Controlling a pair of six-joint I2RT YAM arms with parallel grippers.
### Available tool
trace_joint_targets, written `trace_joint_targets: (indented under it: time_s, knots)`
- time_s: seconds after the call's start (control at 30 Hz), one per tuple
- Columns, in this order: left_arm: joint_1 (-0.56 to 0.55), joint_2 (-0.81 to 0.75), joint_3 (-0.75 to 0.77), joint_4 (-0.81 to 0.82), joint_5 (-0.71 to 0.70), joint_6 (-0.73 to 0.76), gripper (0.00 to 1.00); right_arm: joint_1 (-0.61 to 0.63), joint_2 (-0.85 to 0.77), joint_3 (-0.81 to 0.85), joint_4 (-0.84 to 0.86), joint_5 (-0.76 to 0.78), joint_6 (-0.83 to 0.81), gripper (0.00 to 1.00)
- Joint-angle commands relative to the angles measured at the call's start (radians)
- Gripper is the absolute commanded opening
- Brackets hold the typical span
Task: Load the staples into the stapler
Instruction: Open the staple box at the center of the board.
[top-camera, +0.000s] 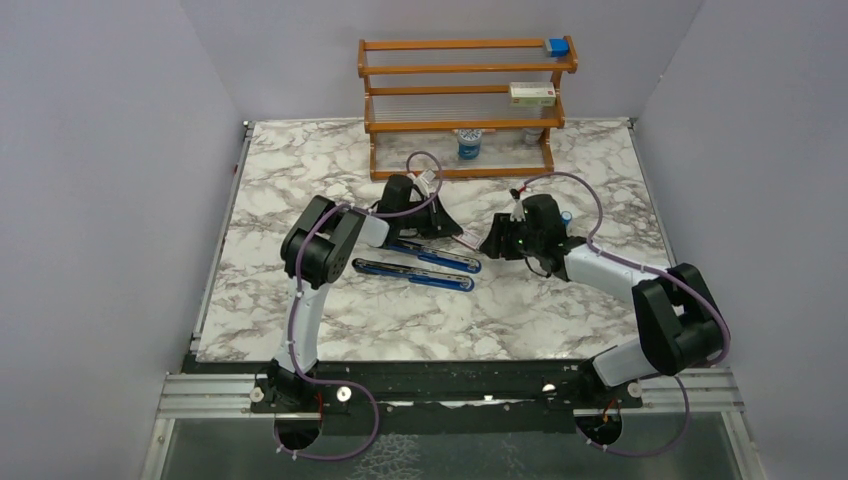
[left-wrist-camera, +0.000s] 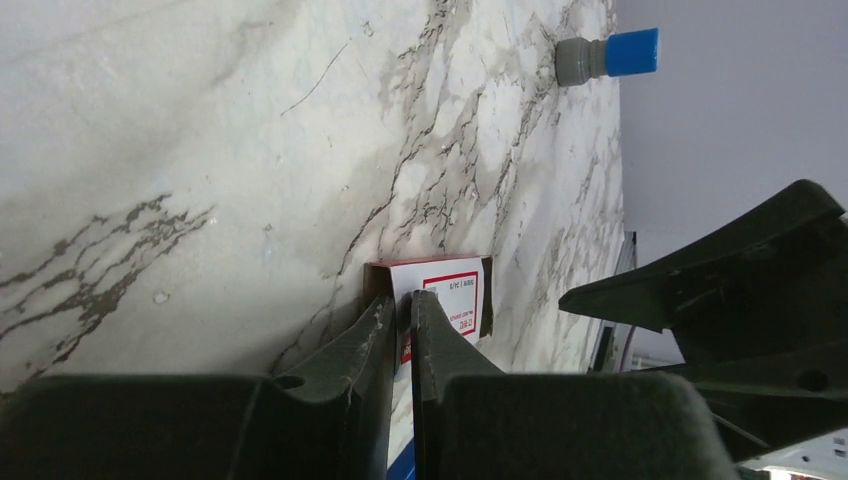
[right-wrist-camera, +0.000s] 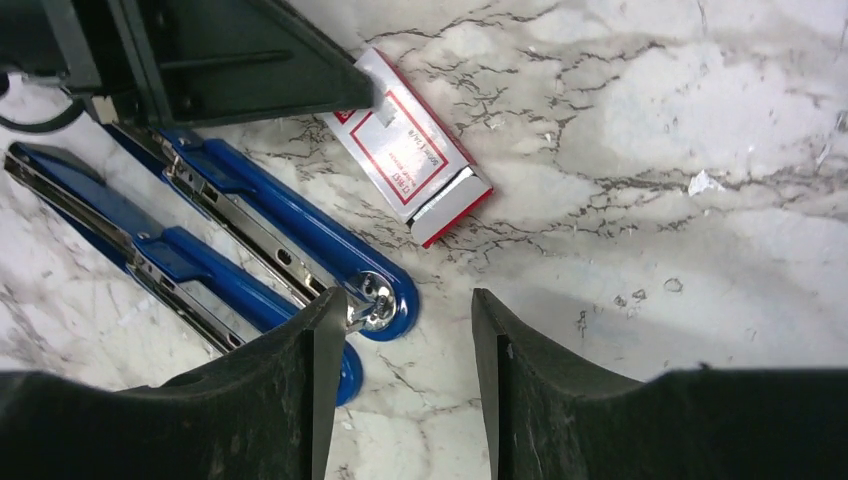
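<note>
Two blue staplers lie side by side on the marble table; they also show in the right wrist view (right-wrist-camera: 260, 215). A small pink-and-white box (right-wrist-camera: 410, 155) lies just past the far stapler's right end. My left gripper (left-wrist-camera: 401, 300) is shut on the box's (left-wrist-camera: 455, 295) near end, low over the far stapler. My right gripper (right-wrist-camera: 405, 300) is open and empty, hovering just right of the staplers. No loose staples show.
A wooden rack (top-camera: 465, 100) stands at the back with a blue block (top-camera: 557, 46), a white carton (top-camera: 532, 94) and a blue-and-white cup (top-camera: 468, 145). A small blue-capped cylinder (left-wrist-camera: 610, 55) lies on the table beyond the box. The two grippers (top-camera: 475, 240) are close together.
</note>
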Motion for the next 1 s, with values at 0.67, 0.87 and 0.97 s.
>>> trace_joint_targets:
  time_s: [0.67, 0.87, 0.97]
  knots:
    - [0.009, -0.009, -0.092, 0.286, -0.090, -0.234, 0.11, 0.003, 0.104, -0.053, 0.230, 0.167, 0.451, 0.44]
    - [0.016, -0.011, -0.105, 0.293, -0.088, -0.227, 0.07, 0.003, 0.119, -0.048, 0.216, 0.211, 0.485, 0.51]
    - [0.017, -0.008, -0.113, 0.294, -0.086, -0.225, 0.06, 0.003, 0.135, -0.044, 0.207, 0.202, 0.487, 0.52]
